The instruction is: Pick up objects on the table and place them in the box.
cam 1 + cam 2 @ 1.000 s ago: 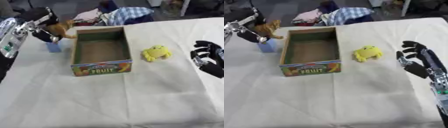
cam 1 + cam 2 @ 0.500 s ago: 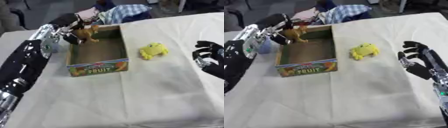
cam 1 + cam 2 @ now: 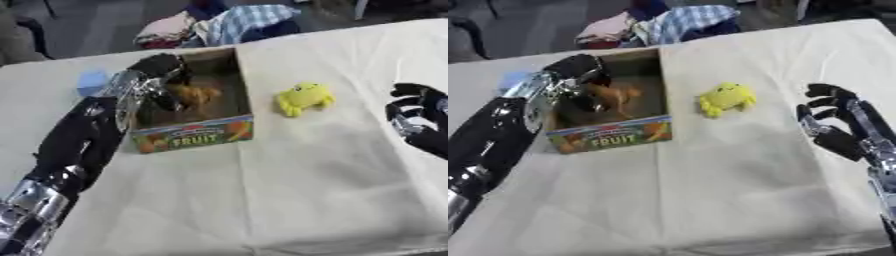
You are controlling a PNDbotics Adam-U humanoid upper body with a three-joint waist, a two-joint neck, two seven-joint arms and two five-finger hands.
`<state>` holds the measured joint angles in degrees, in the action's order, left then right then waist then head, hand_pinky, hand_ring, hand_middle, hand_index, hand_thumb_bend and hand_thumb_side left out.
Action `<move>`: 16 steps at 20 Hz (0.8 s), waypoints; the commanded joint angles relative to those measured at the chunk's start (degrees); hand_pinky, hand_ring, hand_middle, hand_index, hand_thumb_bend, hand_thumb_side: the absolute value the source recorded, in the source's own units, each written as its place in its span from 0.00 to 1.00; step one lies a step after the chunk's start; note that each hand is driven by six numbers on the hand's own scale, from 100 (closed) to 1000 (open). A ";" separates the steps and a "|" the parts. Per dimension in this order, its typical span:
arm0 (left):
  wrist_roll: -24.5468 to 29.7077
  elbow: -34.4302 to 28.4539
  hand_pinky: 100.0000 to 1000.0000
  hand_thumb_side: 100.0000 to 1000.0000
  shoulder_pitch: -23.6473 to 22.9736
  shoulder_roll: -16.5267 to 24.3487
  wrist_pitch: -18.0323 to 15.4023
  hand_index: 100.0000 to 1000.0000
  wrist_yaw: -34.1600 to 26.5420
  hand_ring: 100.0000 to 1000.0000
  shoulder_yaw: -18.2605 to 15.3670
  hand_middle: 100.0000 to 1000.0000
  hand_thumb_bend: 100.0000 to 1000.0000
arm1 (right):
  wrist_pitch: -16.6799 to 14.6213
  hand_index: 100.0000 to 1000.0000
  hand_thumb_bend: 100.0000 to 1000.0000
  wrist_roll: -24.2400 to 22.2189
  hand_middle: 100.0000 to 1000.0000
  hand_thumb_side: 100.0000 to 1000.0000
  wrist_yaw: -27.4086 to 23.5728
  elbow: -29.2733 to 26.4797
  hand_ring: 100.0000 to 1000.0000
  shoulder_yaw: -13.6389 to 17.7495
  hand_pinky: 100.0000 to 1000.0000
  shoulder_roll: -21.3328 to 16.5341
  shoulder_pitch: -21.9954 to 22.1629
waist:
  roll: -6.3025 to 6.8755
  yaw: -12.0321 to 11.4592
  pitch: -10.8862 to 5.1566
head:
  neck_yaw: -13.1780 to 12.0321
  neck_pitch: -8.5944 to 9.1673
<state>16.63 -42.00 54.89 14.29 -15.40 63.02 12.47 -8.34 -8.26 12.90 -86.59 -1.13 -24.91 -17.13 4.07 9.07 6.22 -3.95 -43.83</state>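
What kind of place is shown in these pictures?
Probably an indoor workspace set up for robot practice, not a home. A table under a white cloth carries a fruit box and a yellow toy, and clothes are piled behind it.

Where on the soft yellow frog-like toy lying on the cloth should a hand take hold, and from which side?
Grip the yellow toy across its rounded body, probably from above. It lies low on the white tablecloth with short legs splayed, apart from the cardboard fruit box. The open right hand is on its clear side.
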 commanded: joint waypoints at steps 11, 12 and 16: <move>27.58 -13.87 0.73 0.38 2.17 11.56 -1.13 0.79 -24.79 0.65 2.68 0.68 0.90 | 0.06 0.86 0.09 0.82 0.74 0.43 -0.19 -0.10 0.74 1.14 0.63 -1.47 1.49 | -0.80 -3.07 -2.22 | 1.98 -0.28; 28.75 -15.22 0.73 0.39 2.27 12.69 -0.50 0.79 -26.41 0.66 2.81 0.69 0.91 | 0.06 0.86 0.09 0.84 0.74 0.43 -0.18 -0.06 0.74 1.17 0.63 -1.51 1.59 | -0.78 -3.27 -2.32 | 2.09 -0.28; 29.49 -18.82 0.72 0.36 2.25 17.19 2.23 0.78 -29.05 0.65 1.92 0.68 0.91 | 0.03 0.86 0.09 0.89 0.74 0.44 -0.17 0.03 0.74 1.25 0.63 -1.64 1.90 | -0.80 -3.87 -2.58 | 2.30 -0.28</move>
<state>45.71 -58.88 55.65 28.45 -13.95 35.04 15.14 -8.28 -7.70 12.90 -86.05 -0.38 -25.04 -14.61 3.63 5.22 4.49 -1.84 -43.83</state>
